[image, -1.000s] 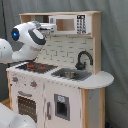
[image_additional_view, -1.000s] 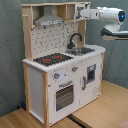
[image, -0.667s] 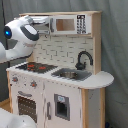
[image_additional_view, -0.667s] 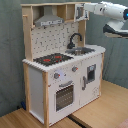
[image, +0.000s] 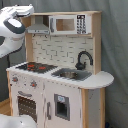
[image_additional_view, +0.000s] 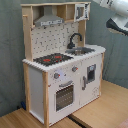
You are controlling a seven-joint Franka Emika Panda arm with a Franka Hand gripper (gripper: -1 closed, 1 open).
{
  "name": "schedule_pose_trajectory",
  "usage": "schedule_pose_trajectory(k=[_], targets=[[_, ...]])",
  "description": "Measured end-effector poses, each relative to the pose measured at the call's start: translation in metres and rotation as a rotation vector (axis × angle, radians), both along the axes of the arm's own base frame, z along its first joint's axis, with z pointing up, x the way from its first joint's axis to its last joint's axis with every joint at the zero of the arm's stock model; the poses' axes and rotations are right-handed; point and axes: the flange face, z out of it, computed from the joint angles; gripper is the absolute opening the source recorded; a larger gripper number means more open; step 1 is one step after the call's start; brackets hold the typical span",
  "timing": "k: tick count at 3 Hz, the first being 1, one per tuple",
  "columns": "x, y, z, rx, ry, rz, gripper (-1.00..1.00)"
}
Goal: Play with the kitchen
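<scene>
The kitchen (image: 60, 95) is a white and pale-wood toy unit that shows in both exterior views. On its counter are a black-red hob (image: 34, 66), a silver sink (image: 70, 75) and a black faucet (image: 84, 59). Above sit a grey hood (image: 39, 27) and a small microwave (image: 67, 24), and the oven door (image: 25, 106) is shut. In the second exterior view the kitchen (image_additional_view: 40, 85) shows its hob (image_additional_view: 52, 59), sink (image_additional_view: 80, 50) and oven door (image_additional_view: 64, 95). Only white arm links (image: 12, 30) show there, up beside the kitchen's top corner (image_additional_view: 116, 7). The gripper is out of that view.
The kitchen stands on a wooden floor (image_additional_view: 100, 110) before a grey curtain (image: 115, 50). A rounded side shelf (image: 100, 79) juts out beside the sink. Another white part of the robot (image: 15, 121) fills the first exterior view's lower left corner.
The arm has swung up and away from the hood, toward the first exterior view's left edge and the second exterior view's upper right corner. The kitchen has not changed.
</scene>
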Motion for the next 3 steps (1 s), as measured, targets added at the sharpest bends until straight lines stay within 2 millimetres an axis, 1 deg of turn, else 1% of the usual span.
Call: schedule_pose_trajectory(k=[1,2,3], targets=[[-0.009,0.016,0.003,0.024,-0.043,0.006,1.00],[-0.013,0.033,0.005,0.051,-0.082,0.014,1.00],[-0.015,0.055,0.004,0.081,-0.127,0.027,1.00]])
